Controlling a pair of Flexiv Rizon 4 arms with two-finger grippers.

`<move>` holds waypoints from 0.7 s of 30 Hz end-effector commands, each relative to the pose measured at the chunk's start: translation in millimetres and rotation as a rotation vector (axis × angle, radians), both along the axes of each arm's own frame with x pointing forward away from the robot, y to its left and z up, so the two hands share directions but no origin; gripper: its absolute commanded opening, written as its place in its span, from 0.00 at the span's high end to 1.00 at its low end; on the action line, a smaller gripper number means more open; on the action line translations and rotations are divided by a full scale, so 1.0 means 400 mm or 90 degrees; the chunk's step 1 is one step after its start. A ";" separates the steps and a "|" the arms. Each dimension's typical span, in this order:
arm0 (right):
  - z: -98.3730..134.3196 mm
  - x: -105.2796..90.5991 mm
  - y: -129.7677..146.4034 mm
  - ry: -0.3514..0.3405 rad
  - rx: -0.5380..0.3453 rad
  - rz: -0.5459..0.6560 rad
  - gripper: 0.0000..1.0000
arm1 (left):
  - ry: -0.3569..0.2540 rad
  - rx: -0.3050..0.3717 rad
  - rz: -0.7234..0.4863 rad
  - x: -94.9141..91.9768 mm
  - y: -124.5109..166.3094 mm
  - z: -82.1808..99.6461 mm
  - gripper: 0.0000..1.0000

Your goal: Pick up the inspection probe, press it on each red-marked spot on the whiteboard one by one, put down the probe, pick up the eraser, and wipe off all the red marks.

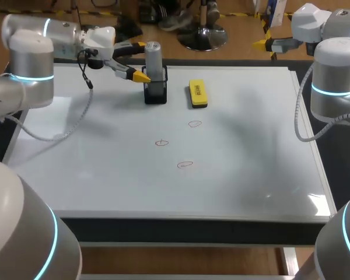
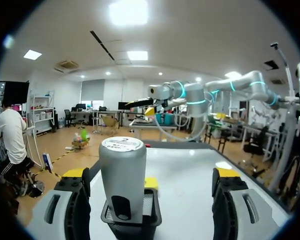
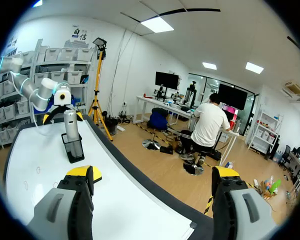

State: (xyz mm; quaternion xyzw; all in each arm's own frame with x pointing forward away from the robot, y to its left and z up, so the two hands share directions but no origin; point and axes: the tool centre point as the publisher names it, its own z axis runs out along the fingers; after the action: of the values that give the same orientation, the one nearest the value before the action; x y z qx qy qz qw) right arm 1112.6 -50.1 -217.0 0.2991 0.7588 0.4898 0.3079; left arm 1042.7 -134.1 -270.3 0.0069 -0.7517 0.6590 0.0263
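Step in hand looks like the first one, picking up the probe. Just left of centre at the far edge of the whiteboard [image 1: 105,163], which lies flat on the table, the left hand [image 2: 150,181] has its fingers spread wide on either side of the probe [image 2: 122,180] and is gripping nothing. The grey probe stands upright in a black mesh holder [image 1: 156,93]. Next move, as I judge it: close squarely on the probe body, then lift straight up so the holder doesn't tip. Just right of the holder lies the yellow eraser [image 1: 198,93], untouched. Nearer, mid-board, are the red marks [image 1: 161,142], none pressed or wiped by the look of it. The right hand [image 3: 152,175] is off the far right corner, wide open and empty. Counts: 1 probe, 1 holder, 1 eraser, 3 red marks, 2 hands.
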 end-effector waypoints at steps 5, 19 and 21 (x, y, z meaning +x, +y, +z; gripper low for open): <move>-0.001 0.001 -0.001 0.000 0.000 0.001 0.00 | -0.002 -0.006 -0.006 0.034 -0.029 -0.022 0.00; -0.001 0.001 -0.001 0.000 0.000 0.001 0.00 | -0.002 -0.017 -0.001 0.079 -0.091 -0.040 0.00; -0.001 0.001 -0.001 0.000 0.000 0.001 0.00 | -0.006 -0.020 0.003 0.081 -0.102 -0.033 0.00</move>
State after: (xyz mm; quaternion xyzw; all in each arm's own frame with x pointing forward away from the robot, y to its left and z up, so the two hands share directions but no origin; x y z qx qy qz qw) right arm 1112.6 -50.1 -217.0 0.2991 0.7588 0.4898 0.3079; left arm 1070.6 -169.3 -281.9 0.0075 -0.7433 0.6686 0.0212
